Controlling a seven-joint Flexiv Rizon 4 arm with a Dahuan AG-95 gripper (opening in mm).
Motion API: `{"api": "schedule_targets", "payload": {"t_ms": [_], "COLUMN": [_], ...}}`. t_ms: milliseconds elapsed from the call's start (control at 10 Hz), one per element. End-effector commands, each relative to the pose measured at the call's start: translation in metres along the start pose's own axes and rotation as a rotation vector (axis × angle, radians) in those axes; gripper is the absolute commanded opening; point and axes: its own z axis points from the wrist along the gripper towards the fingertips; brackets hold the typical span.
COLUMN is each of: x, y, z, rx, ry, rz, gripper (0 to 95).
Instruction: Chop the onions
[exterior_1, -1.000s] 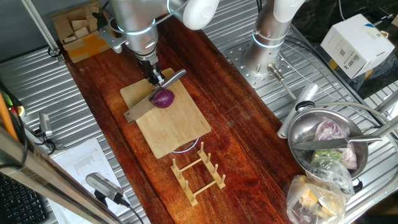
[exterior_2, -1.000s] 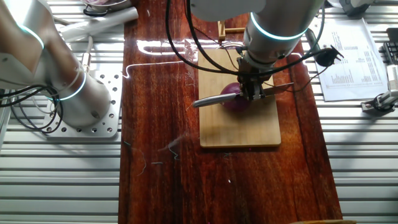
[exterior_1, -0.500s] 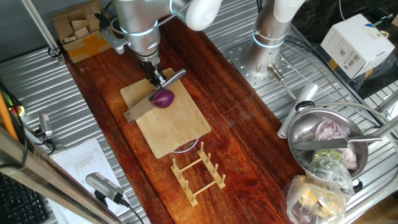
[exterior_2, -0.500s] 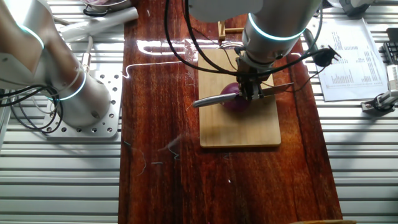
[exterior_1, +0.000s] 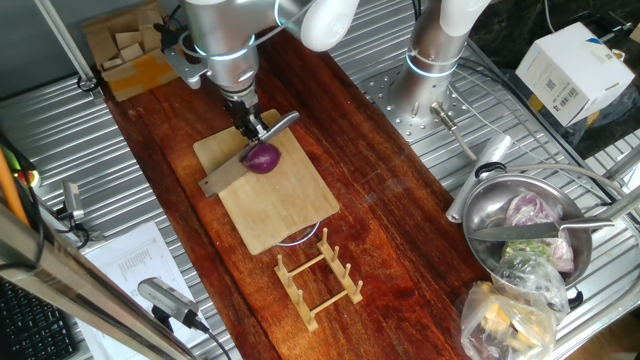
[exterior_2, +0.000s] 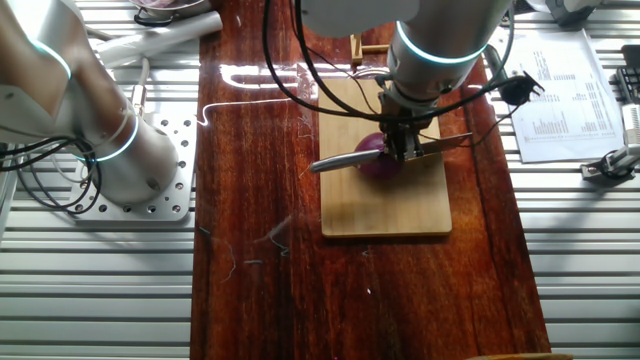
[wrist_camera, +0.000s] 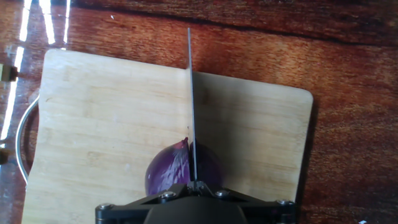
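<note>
The onion (wrist_camera: 177, 168) has a glossy, smooth purple skin, and the knife (exterior_1: 245, 155) blade is bare, matt-grey metal. The cutting board (wrist_camera: 106, 124) is pale, matt wood with fine grain, resting on a dark, polished wooden tabletop (exterior_2: 250, 200) that reflects light. Adjacent side surfaces (exterior_1: 470, 120) are ribbed, silvery metal.

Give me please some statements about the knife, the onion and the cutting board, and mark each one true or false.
1. The red onion lies on the bamboo cutting board. True.
2. The gripper holds a spoon. False: it holds a knife.
3. The knife blade sits on top of the onion. True.
4. The onion is already in several separate pieces. False: it looks like one piece.
5. The wooden rack stands on the board. False: it stands beside it, on the table.
</note>
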Motion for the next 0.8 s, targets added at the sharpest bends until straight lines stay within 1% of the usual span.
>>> {"api": "schedule_targets", "payload": {"t_ms": [100, 300, 500, 600, 800], "x": [-0.0024, -0.0022, -0.0003, 0.0017, 0.0023], "y": [-0.0039, -0.0042, -0.0047, -0.0056, -0.0052], "z": [0.0075, 0.0078, 0.005, 0.0007, -0.001], "rx": [0.0, 0.005, 0.003, -0.002, -0.004], "ry": [0.003, 0.011, 0.013, 0.013, 0.011], "rz": [-0.004, -0.005, -0.006, -0.008, -0.008], "gripper": [0.0, 0.0, 0.0, 0.0, 0.0]}}
